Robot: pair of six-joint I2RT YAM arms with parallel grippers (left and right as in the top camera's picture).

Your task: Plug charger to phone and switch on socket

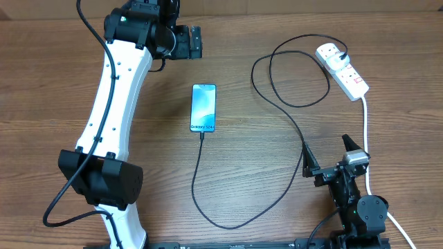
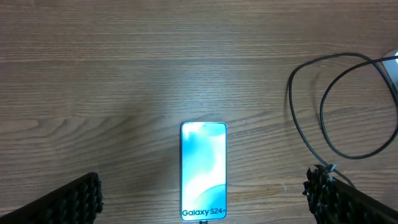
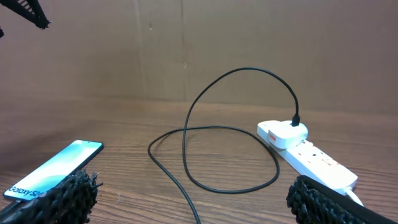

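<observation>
The phone (image 1: 203, 108) lies flat mid-table, its blue screen lit (image 2: 203, 171). The charger's black cable (image 1: 280, 104) runs from the phone's near short edge, where its connector tip (image 1: 202, 136) meets the phone. It loops across the wood to a white plug (image 1: 330, 52) seated in the socket (image 1: 349, 77), a white power strip at the far right. My left gripper (image 1: 188, 43) hangs open above and behind the phone, with nothing between its fingers (image 2: 74, 199). At the near right my right gripper (image 1: 327, 158) stands open and empty, facing the cable loop (image 3: 230, 130) and the socket (image 3: 311, 155).
The strip's thick white cord (image 1: 365, 131) runs down the right side past my right arm. A cardboard wall (image 3: 186, 50) closes the far side. The cable's long slack loop (image 1: 228, 225) lies near the power strip.
</observation>
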